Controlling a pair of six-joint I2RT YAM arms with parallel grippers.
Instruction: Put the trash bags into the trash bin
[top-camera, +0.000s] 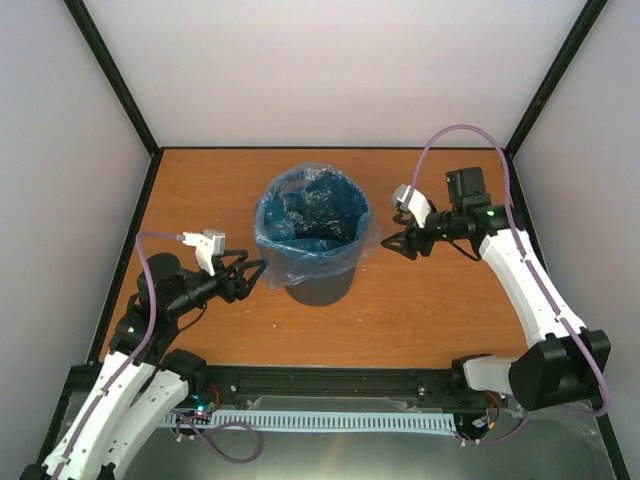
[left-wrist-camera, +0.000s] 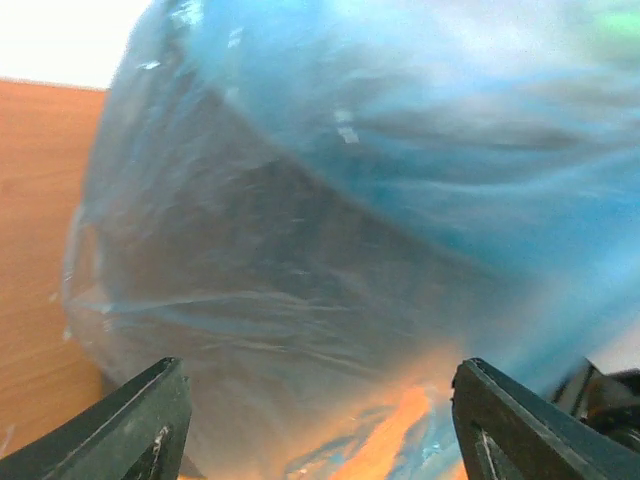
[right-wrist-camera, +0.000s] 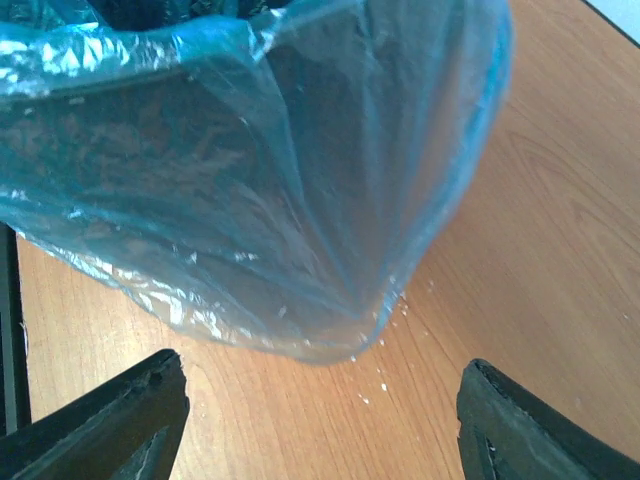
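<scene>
Left hand (top-camera: 250, 272) hovers wide and empty just beside the trash bin (top-camera: 320, 288). Its fingers (left-wrist-camera: 150, 420) are spread, and the trash bag (top-camera: 275, 240) fills the view straight ahead of them. Right hand (top-camera: 395, 243) waits on the opposite side of the bin, also parted and holding nothing. The bag's loose skirt hangs just ahead of its fingers (right-wrist-camera: 520, 420), over the bare counter (top-camera: 430, 310). The bag lines the bin with its edge folded down over the rim, so the job looks practically finished. At most, the overhang may need smoothing.
</scene>
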